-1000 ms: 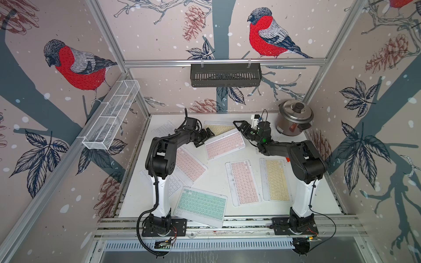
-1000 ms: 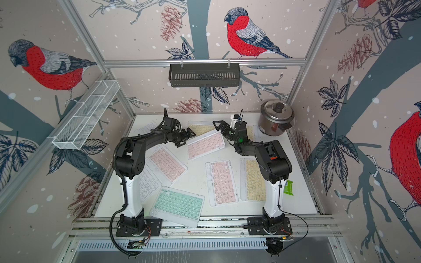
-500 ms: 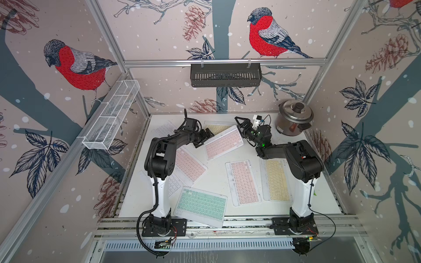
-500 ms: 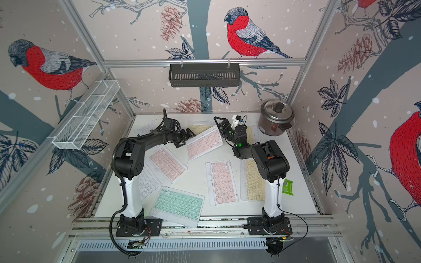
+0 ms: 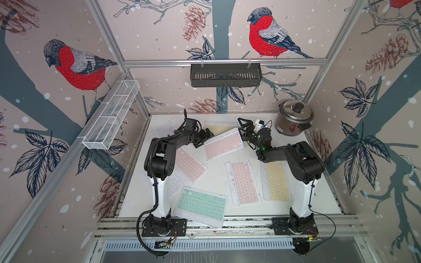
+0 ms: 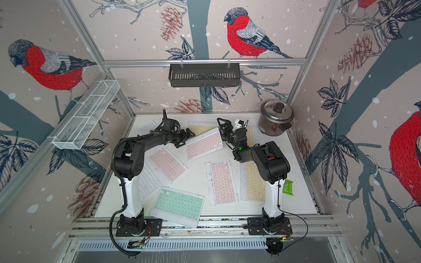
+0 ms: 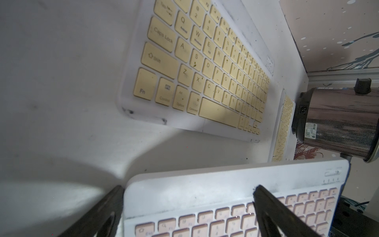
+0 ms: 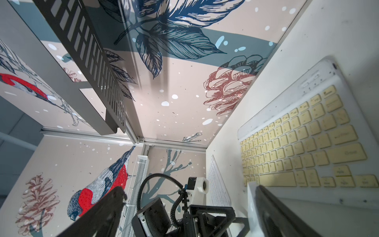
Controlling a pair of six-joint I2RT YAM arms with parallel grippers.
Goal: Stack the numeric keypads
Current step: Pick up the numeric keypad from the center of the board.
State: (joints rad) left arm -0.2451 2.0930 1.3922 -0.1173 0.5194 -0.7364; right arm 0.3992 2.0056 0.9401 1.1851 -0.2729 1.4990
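Note:
A pink-keyed keypad (image 5: 223, 143) lies slanted at the back centre, seen in both top views. My left gripper (image 5: 207, 134) is open at its left end. In the left wrist view its corner (image 7: 205, 184) sits between the fingers, one finger (image 7: 110, 207) outside the edge and the other over the keys. My right gripper (image 5: 243, 131) is open at the right end, and the keypad's white edge (image 8: 251, 205) runs beside one finger (image 8: 274, 213). Behind lies a yellow keypad (image 7: 205, 67). Other keypads lie flat: pink (image 5: 242, 182), pink (image 5: 189, 164), yellow (image 5: 276, 180), mint green (image 5: 201, 205).
A steel rice cooker (image 5: 293, 118) stands at the back right corner. A small green packet (image 6: 287, 187) lies by the right arm's base. White keypads (image 5: 163, 128) lie along the left side, partly under the left arm. A black basket (image 5: 225, 75) and a wire basket (image 5: 111, 113) hang on the walls.
The slanted pink keypad lies almost where it was, and my right gripper has risen slightly. The left arm has hardly moved. Both grippers stay open.

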